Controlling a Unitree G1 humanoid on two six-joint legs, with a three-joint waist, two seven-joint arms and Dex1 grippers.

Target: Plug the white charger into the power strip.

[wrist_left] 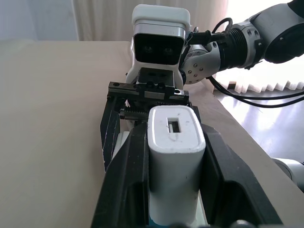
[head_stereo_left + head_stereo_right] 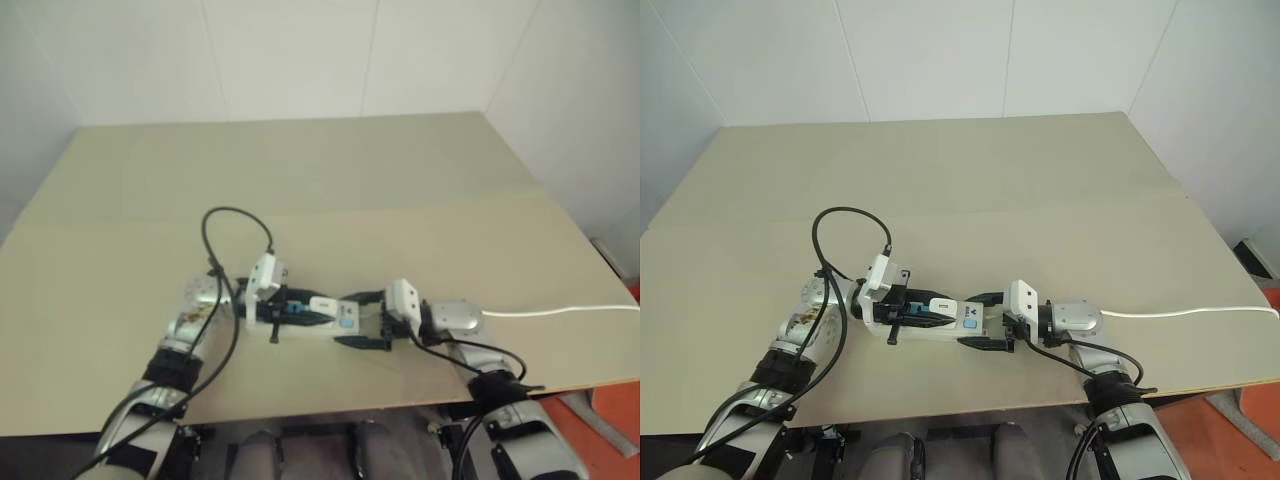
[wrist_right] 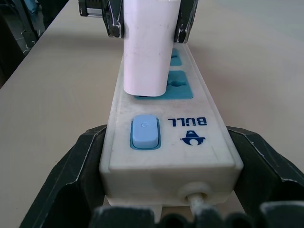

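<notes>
The power strip (image 3: 190,156) lies on the table near the front edge, its blue switch (image 3: 144,131) toward my right arm. My right gripper (image 3: 166,137) is shut on that end, one finger against each long side. The white charger (image 1: 175,156) stands upright on the blue socket next to the switch, and my left gripper (image 1: 173,130) is shut on it. The charger (image 3: 145,52) has its lower end against the socket face; its prongs are hidden. From above, the two grippers (image 2: 305,308) (image 2: 362,320) face each other over the strip (image 2: 330,322).
The strip's thin white cord (image 2: 560,311) runs off to the right across the table (image 2: 300,180). A black cable (image 2: 240,215) loops up behind my left wrist. White walls stand behind the table and on its right.
</notes>
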